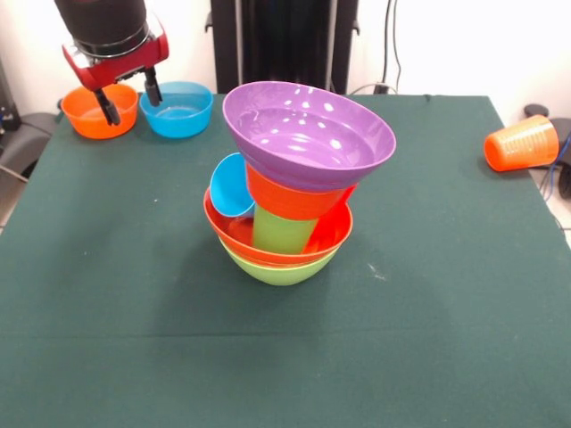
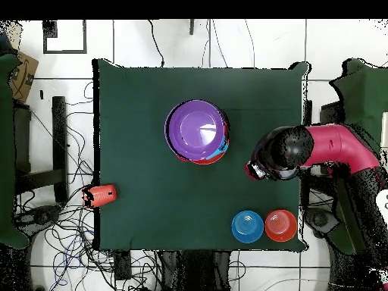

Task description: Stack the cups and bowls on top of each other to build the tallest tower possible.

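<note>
The tower stands mid-table on a large lime green bowl [image 1: 284, 270], with an orange-red bowl [image 1: 234, 239] nested in it. Inside stand a lime green cup [image 1: 281, 232] and a leaning light blue cup [image 1: 232, 188], with a red piece [image 1: 336, 223] at the right. An orange bowl [image 1: 293, 200] rests on them, and a tilted purple bowl [image 1: 308, 129] [image 2: 197, 129] tops the pile. My gripper [image 1: 130, 97] hangs open and empty, in front of a small orange bowl [image 1: 98, 113] [image 2: 281, 225] and a small blue bowl [image 1: 178, 110] [image 2: 248, 226]. An orange cup [image 1: 522, 143] [image 2: 101, 195] lies on its side.
The orange cup lies right at the edge of the green table [image 1: 446, 294], partly over it. My red arm [image 2: 337, 148] reaches in over the table's side between the tower and the two small bowls. Cables lie on the floor around the table.
</note>
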Motion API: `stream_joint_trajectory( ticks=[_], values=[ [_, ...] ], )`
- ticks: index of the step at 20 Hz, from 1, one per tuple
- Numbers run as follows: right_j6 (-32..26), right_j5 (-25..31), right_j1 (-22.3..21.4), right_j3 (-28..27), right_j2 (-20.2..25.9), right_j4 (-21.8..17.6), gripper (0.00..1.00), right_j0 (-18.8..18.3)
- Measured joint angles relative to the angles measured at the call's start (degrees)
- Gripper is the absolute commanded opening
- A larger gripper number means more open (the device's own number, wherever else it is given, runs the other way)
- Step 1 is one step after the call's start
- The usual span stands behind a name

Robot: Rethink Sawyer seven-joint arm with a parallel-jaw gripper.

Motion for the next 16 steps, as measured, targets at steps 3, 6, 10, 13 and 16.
stream_joint_trajectory(
  ticks=[3, 6, 10, 13, 16],
  values=[
    [0.0, -0.13, -0.19, 0.64, -0.18, -0.01, 1.0, -0.27],
    [0.0, -0.57, -0.29, 1.08, -0.6, 0.01, 1.0, -0.37],
    [0.0, -2.36, -0.57, 2.07, -1.59, -0.01, 1.0, -0.55],
    [0.0, -3.7, -0.85, 2.74, -1.83, 0.01, 1.0, -0.8],
    [0.0, -6.36, -1.44, 3.86, -2.4, 0.01, 1.0, -1.15]
  ],
)
